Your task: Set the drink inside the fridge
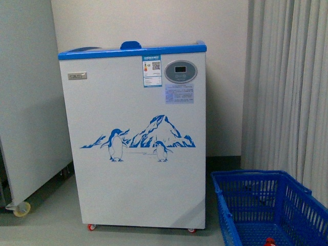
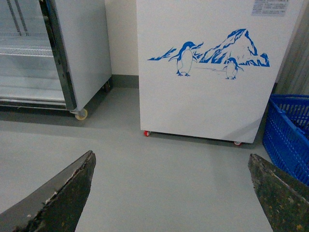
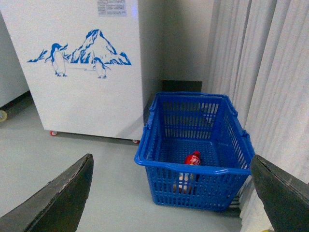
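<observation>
The fridge (image 1: 138,138) is a white chest freezer with a blue top rim, a penguin-and-mountain decal and an oval grey panel; its lid is down. It also fills the far part of the left wrist view (image 2: 212,82) and the right wrist view (image 3: 82,72). The drink (image 3: 191,162), red-capped with a red label, stands inside a blue basket (image 3: 193,171) to the right of the fridge; only its red cap (image 1: 269,241) shows in the front view. My right gripper (image 3: 171,193) is open, well short of the basket. My left gripper (image 2: 171,193) is open over bare floor.
A plain white-grey cabinet (image 1: 25,102) on castors stands left of the fridge, its glass-fronted side (image 2: 29,53) in the left wrist view. Pale curtains (image 1: 289,87) hang on the right behind the blue basket (image 1: 266,205). Grey floor (image 2: 159,174) lies before the fridge.
</observation>
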